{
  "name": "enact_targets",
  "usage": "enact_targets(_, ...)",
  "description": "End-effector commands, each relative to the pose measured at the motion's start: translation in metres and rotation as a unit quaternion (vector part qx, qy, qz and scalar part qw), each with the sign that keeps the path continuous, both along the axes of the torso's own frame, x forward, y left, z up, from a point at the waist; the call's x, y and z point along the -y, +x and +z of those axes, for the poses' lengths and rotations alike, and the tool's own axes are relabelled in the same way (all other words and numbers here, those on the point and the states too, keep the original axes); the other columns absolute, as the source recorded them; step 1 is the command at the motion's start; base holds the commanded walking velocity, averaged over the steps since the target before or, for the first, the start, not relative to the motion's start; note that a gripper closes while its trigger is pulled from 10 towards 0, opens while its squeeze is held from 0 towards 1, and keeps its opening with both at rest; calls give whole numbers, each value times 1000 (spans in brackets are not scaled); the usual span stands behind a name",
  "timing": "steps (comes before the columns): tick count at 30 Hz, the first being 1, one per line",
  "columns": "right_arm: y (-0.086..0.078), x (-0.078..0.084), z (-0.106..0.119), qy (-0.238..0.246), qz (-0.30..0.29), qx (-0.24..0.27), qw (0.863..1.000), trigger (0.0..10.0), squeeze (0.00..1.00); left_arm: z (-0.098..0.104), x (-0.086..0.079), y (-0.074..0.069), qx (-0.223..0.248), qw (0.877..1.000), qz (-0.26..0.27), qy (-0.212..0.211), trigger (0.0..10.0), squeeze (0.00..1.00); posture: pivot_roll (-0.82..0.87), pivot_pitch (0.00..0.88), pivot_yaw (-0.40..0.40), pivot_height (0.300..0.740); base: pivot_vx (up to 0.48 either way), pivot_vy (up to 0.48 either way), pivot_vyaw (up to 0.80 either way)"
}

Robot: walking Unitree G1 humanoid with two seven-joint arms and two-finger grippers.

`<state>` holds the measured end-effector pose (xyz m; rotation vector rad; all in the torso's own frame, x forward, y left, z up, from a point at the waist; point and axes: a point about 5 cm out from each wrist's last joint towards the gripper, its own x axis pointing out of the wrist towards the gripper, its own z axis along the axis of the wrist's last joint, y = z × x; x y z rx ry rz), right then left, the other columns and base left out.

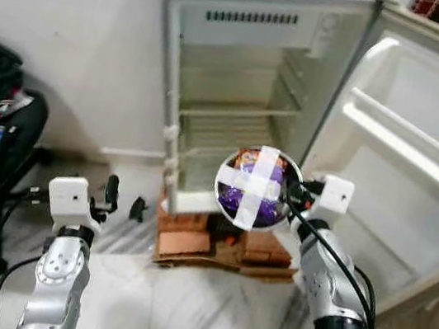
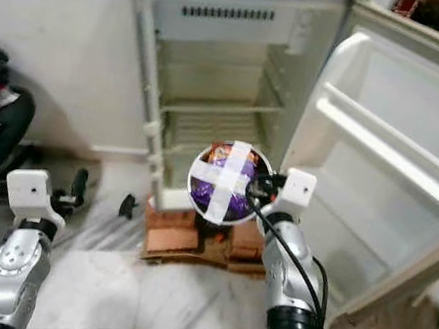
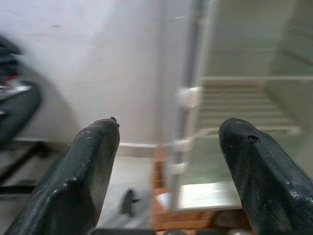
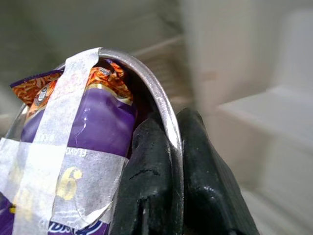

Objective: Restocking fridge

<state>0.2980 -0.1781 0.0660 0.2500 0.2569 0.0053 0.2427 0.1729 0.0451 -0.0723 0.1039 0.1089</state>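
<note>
Holding a round metal bowl point(image 1: 255, 188) by its rim, the right gripper point(image 4: 168, 147) has its two black fingers pinched shut on the thin edge — one finger inside, one outside. A purple snack packet point(image 4: 102, 127) sits in the bowl, kept in by a cross of white tape point(image 1: 259, 186). The bowl is up in the air, in front of the low part of the open fridge point(image 1: 247, 94), above the brown blocks point(image 1: 215, 243) under it. The grip is small and only on one side, so the bowl could tip or slip out if the arm moves fast. It could also bump the fridge's front edge or a wire shelf point(image 1: 240, 113) on the way in, because the bowl is wide. The right arm reaches forward with the elbow bent, and the wrist points at the fridge. The left gripper point(image 3: 166, 147) is held low on the left, near the wall, with its fingers wide open and nothing in them. The fridge door point(image 1: 423, 147) stands open on the right.
</note>
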Motion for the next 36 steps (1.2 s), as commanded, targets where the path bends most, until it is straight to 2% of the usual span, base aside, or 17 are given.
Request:
enact_targets(1,6,-8,9,6,6,22,1000,10000,0,2,-10,1,0,1000,7,7,10000,0,111,0,8,740,368,307,0)
enact_targets(14,8,-10,8,4,7,22,1000,10000,0,2,-9,4,1,1000,3,4,10000,0,112,0,8,740,327,351,0)
enact_targets(25,10,-10,9,3,5,25,1000,10000,0,5,-6,6,9,1000,-10,16,10000,0,111,0,11,740,329,342,0)
enact_targets(28,10,-10,9,7,-1,26,1000,10000,0,4,-3,7,7,1000,-14,17,10000,0,111,0,11,740,413,0,0)
enact_targets(36,15,-8,13,6,-8,33,999,10000,0,4,-1,8,5,1000,-13,25,10000,0,116,0,5,740,0,0,0)
